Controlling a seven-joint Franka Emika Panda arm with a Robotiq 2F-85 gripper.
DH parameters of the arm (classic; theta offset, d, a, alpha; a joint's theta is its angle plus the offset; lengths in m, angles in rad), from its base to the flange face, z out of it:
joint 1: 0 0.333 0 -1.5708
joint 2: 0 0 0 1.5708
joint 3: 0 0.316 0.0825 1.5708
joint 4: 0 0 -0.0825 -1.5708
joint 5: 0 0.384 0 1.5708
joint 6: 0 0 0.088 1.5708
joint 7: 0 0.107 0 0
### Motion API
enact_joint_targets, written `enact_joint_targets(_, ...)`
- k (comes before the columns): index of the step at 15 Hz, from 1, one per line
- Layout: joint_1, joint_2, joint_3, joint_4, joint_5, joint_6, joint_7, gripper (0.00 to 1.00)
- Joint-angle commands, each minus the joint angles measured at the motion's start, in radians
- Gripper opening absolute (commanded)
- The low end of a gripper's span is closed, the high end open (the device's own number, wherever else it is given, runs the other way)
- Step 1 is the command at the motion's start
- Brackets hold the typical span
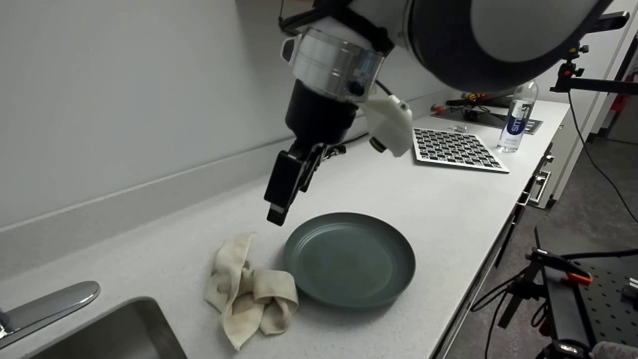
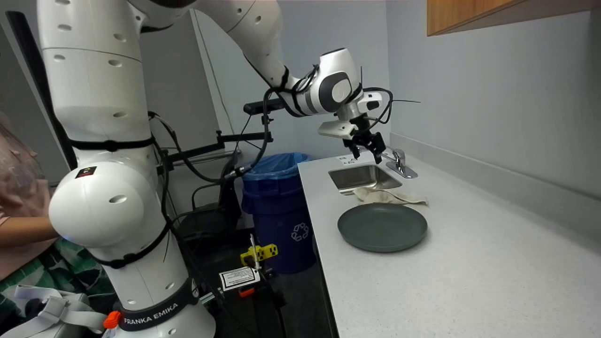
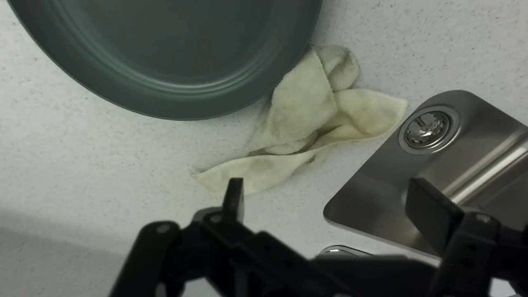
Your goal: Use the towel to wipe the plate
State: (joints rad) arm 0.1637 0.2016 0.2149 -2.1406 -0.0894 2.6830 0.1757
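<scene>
The towel (image 1: pixel 274 289) is cream-coloured and lies crumpled on the counter, beside the plate's edge; it also shows in an exterior view (image 2: pixel 382 196) and in the wrist view (image 3: pixel 305 103). The plate (image 1: pixel 351 262) is dark green, round and flat on the counter; it also shows in an exterior view (image 2: pixel 382 227) and, cut off at the top, in the wrist view (image 3: pixel 177 45). My gripper (image 1: pixel 290 203) is open and empty, above the counter and apart from towel and plate. In the wrist view the fingers (image 3: pixel 324 194) stand wide apart, over the counter and sink corner.
A steel sink (image 3: pixel 371 185) is set in the counter near the towel, with a faucet (image 2: pixel 399 164) beside it. A wall runs along the counter's back. Farther along stand a checkered board (image 1: pixel 453 148) and a water bottle (image 1: pixel 517 119). A wooden cabinet (image 2: pixel 469 16) hangs above.
</scene>
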Motion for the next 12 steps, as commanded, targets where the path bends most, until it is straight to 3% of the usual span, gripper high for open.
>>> enact_joint_targets(1, 0.049, 0.135, -0.029, 0.129, -0.020, 0.000, -0.002, 1.00)
enact_joint_targets(4, 0.063, 0.184, -0.025, 0.171, 0.012, -0.023, -0.016, 1.00)
enact_joint_targets(5, 0.058, 0.140, -0.028, 0.114, 0.018, -0.003, -0.014, 1.00)
enact_joint_targets(12, 0.066, 0.175, -0.030, 0.147, 0.019, -0.003, -0.014, 1.00)
